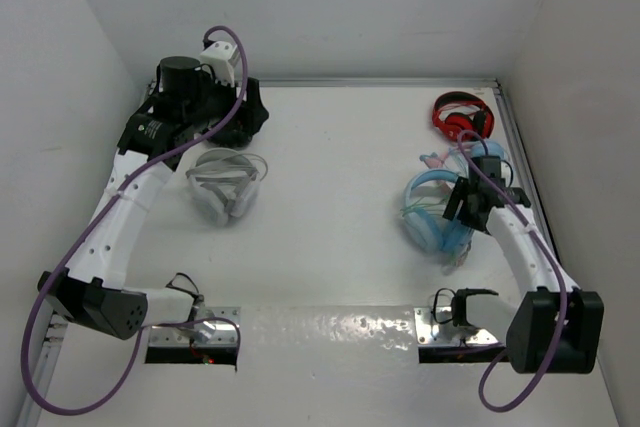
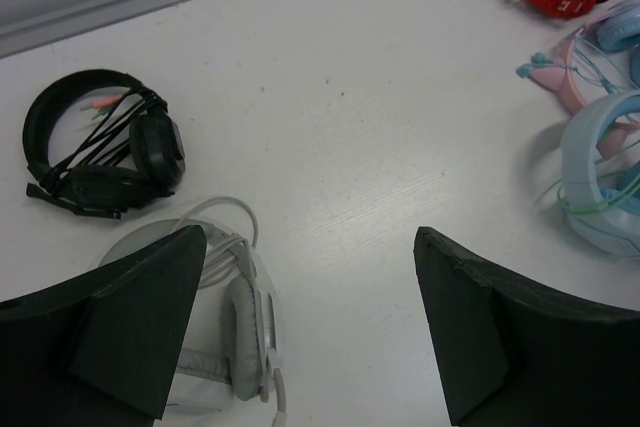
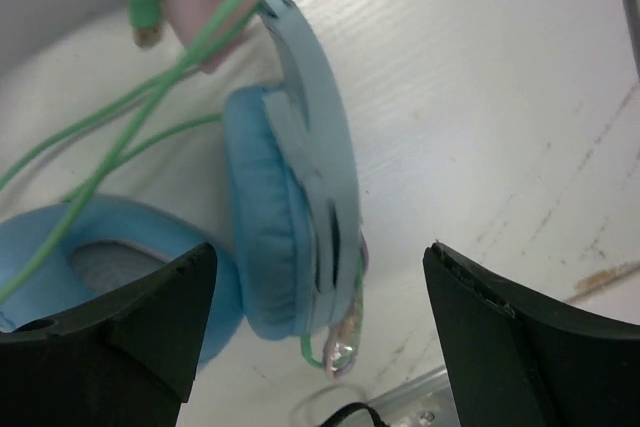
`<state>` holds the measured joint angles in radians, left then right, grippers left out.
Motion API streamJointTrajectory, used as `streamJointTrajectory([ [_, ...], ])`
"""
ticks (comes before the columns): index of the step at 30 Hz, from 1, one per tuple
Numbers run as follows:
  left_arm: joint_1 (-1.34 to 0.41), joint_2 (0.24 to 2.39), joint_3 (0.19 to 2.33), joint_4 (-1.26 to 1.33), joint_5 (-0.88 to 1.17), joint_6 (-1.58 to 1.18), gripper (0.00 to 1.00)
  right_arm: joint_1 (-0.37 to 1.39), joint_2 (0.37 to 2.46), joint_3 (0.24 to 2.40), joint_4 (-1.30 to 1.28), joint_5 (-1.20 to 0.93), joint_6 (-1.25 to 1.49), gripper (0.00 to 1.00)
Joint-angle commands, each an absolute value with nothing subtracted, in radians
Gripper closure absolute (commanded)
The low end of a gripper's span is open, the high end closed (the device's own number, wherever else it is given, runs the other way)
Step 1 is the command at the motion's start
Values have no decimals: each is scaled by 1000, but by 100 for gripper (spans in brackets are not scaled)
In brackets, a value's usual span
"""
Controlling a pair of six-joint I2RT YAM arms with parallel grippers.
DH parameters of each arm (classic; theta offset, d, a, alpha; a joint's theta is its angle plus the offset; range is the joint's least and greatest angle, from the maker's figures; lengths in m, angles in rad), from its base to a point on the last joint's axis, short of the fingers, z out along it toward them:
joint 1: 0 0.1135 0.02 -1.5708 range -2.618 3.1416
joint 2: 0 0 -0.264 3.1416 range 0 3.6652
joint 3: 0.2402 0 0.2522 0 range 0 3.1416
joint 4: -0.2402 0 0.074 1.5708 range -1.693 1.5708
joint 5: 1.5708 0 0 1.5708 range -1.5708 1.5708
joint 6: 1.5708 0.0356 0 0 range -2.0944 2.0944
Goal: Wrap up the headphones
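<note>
The light-blue headphones (image 1: pixel 432 215) lie on the right side of the table, with their pale-green cable (image 3: pixel 120 137) looped loosely over the band and cups. My right gripper (image 1: pixel 470 209) hangs just over them. In the right wrist view it (image 3: pixel 318 257) is open, with one padded blue cup (image 3: pixel 265 237) standing on edge between the jaws, nearer the left finger and touching neither. The cable's plug (image 3: pixel 345 347) dangles below that cup. My left gripper (image 1: pixel 215 107) is raised at the back left and is open (image 2: pixel 310 247) over bare table. It sees the headphones (image 2: pixel 600 187) far to its right.
Grey-white headphones (image 1: pixel 225 187) lie below the left gripper, black ones (image 2: pixel 100 142) beside them at the back. A red pair (image 1: pixel 463 115) and a pink cat-ear pair (image 1: pixel 440 160) lie behind the blue ones. White walls enclose three sides, and a metal rail (image 1: pixel 520 167) runs along the right.
</note>
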<state>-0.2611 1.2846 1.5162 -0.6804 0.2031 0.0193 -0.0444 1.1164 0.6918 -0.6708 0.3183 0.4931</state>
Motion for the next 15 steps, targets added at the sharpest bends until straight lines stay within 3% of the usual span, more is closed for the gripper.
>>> streamJointTrajectory([
  [1,-256,1261,1525,-652,196,31,17,-49,1074,732,-797,399,567,17],
  [5,-258,1266,1528,-650,196,34,17,-49,971,777,-833,459,595,33],
  [6,-258,1266,1528,-652,195,34,17,-49,950,797,-816,459,580,50],
  [9,-258,1272,1523,-649,196,37,17,-49,878,862,-715,443,468,74],
  [12,-256,1272,1522,-649,193,37,17,-49,902,925,-617,339,367,77],
  [15,-255,1272,1526,-655,187,37,17,-49,1020,1026,-609,281,379,59],
])
